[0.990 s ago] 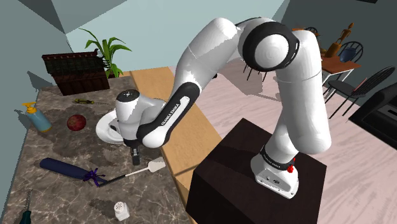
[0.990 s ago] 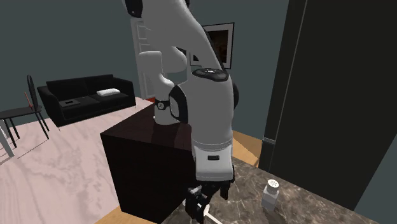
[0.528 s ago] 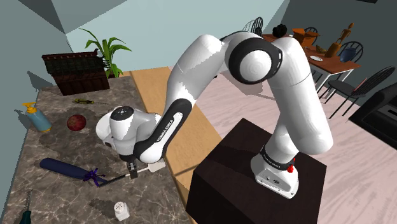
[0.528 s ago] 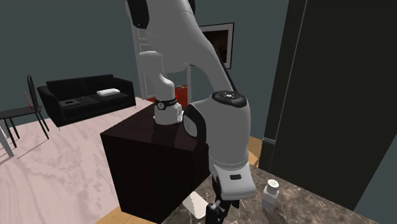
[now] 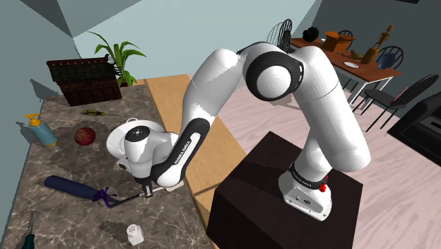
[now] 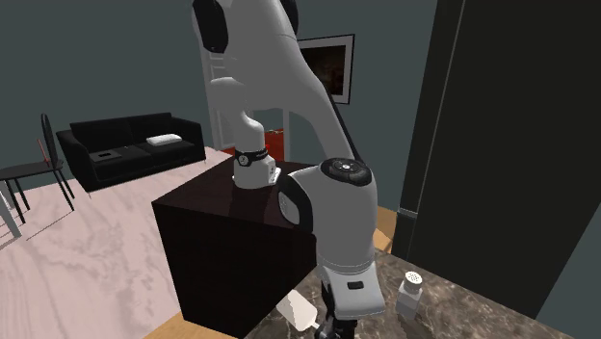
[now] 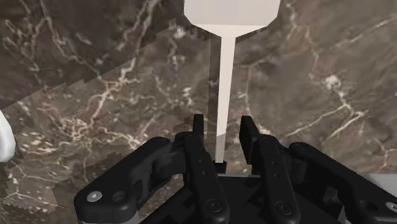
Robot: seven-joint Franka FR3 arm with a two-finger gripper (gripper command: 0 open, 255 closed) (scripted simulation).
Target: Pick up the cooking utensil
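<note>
Wrist view: the spatula [image 7: 224, 95] lies flat on the dark marbled worktop [image 7: 318, 83], its pale blade pointing away from the end effector [image 7: 223, 121] and its thin shaft running back between the two black fingers [image 7: 198, 137]. The fingers stand apart on either side of the shaft with a sliver of worktop showing at each side, so the end effector is released and holds nothing. In the second exterior view the blade [image 6: 297, 310] lies near the worktop's edge, just beside the lowered wrist, with a white shaker [image 6: 412, 291] on the wrist's other side and the dark stand [image 6: 222, 241] behind. In the shoulder view a dark blue rolled bundle [image 5: 71, 187] lies near the handle end.
</note>
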